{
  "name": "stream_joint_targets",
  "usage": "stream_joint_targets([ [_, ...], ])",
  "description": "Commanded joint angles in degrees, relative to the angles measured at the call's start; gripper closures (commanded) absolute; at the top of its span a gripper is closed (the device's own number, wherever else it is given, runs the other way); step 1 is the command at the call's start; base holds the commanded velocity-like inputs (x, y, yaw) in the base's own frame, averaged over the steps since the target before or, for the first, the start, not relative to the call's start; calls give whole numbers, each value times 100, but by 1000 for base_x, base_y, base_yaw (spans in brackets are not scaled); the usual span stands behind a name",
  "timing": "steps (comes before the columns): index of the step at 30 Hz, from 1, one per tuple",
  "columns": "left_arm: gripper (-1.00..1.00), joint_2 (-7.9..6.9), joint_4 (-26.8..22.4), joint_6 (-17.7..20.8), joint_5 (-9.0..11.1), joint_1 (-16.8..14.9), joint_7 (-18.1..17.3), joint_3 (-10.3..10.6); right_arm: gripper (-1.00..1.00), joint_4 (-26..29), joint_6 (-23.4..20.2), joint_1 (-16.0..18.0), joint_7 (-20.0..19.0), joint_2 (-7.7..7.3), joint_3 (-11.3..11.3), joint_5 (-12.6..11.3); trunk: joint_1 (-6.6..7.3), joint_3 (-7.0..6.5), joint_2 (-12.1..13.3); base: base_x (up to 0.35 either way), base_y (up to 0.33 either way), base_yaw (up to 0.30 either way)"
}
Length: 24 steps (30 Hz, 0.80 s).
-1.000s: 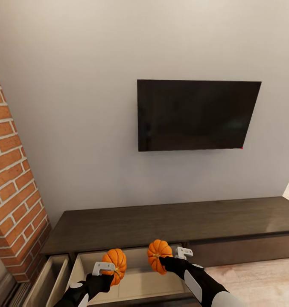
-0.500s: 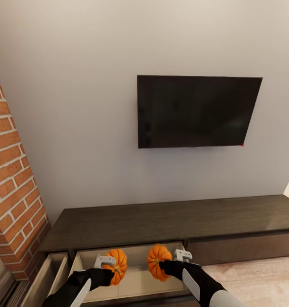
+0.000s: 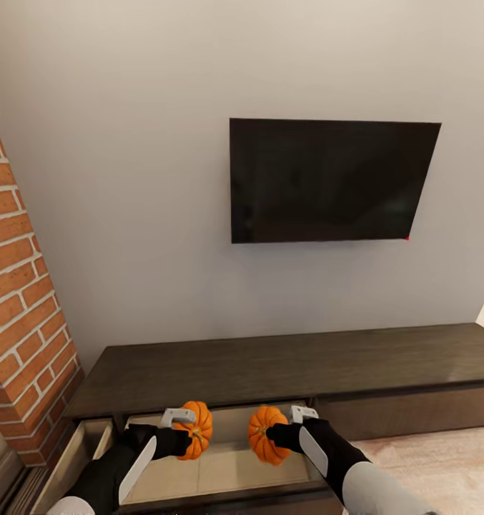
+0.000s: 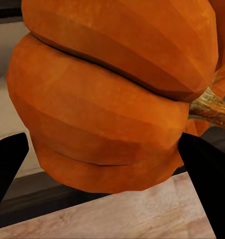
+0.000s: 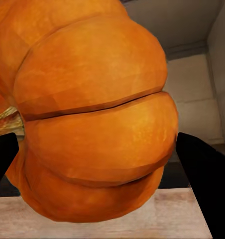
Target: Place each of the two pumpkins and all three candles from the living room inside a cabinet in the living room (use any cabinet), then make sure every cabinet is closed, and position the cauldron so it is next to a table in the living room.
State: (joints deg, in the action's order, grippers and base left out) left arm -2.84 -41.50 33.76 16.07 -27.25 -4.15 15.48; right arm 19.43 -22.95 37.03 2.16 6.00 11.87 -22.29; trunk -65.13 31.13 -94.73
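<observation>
Left claw (image 3: 186, 429) pinches one bright orange ribbed pumpkin (image 3: 196, 430); right claw (image 3: 283, 431) pinches the second orange ribbed pumpkin (image 3: 265, 433). Both pumpkins hang side by side, apart from each other, over the pulled-out drawer (image 3: 220, 468) with the pale wood interior in the long low dark brown wooden cabinet (image 3: 284, 368). Left wrist view: black fingertips (image 4: 8, 167) flank the pumpkin's ribs, tan stem (image 4: 212, 108) pointing sideways. Right wrist view: same grip, drawer floor behind the pumpkin. Second drawer (image 3: 77, 458) at the cabinet's left end also stands open, beside the red brick wall (image 3: 20, 300). Black flat TV (image 3: 331, 180) is mounted on the grey wall above.
</observation>
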Motion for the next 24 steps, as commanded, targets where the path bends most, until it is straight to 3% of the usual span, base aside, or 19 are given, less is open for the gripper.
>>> stream_joint_targets([
  [1,100,-6,-7,33,6,-5,2,15,100,7,-30,19,50,2,46,-40,-22,25,-45,0,0,0],
  [5,100,-1,70,199,4,-7,7,12,100,1,-83,284,454,77,119,-48,-110,97,-205,0,0,0],
  [10,100,-3,158,267,0,-45,12,27,100,19,-586,512,650,152,216,-48,-220,186,-406,0,0,0],
  [13,100,3,384,438,-14,-242,30,29,100,26,-728,560,683,172,506,-48,-286,240,-526,0,0,0],
  [16,100,94,485,607,-20,-410,40,35,100,32,-773,578,690,179,643,-52,-352,294,-647,0,0,0],
  [24,100,189,534,1254,-24,-874,309,53,100,34,-853,652,689,191,724,-56,-527,438,-967,0,0,0],
])
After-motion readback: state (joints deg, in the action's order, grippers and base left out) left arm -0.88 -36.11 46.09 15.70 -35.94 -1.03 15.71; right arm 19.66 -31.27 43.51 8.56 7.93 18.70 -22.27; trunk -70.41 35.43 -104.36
